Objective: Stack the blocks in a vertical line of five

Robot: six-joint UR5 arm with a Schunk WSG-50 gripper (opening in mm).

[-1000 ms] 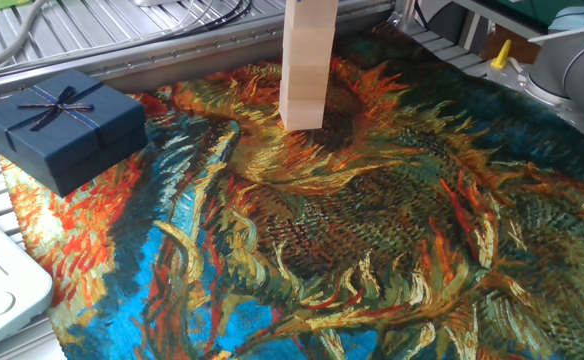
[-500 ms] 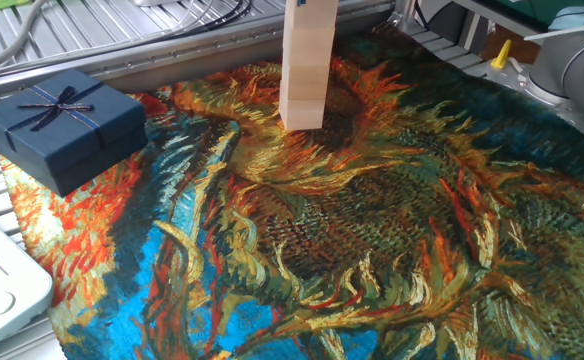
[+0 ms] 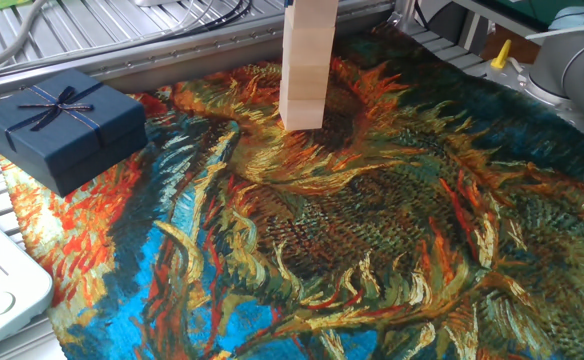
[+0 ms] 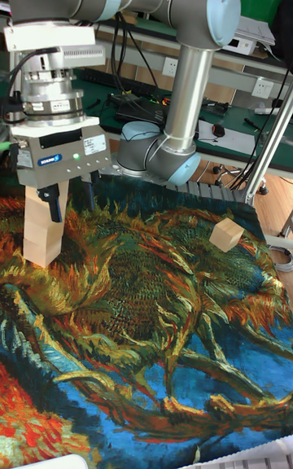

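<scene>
The gripper had come down a little since a second earlier. At 9 o'clock the gripper [image 4: 67, 202] sat low over the stack [image 4: 42, 231], fingers straddling its top block, grip unclear, probably placing it squarely; a spare block [image 4: 227, 234] waited at 2 o'clock.

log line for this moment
gripper: at top of block stack, grip unclear | loose block: on cloth, apart | gift box: untouched
</scene>
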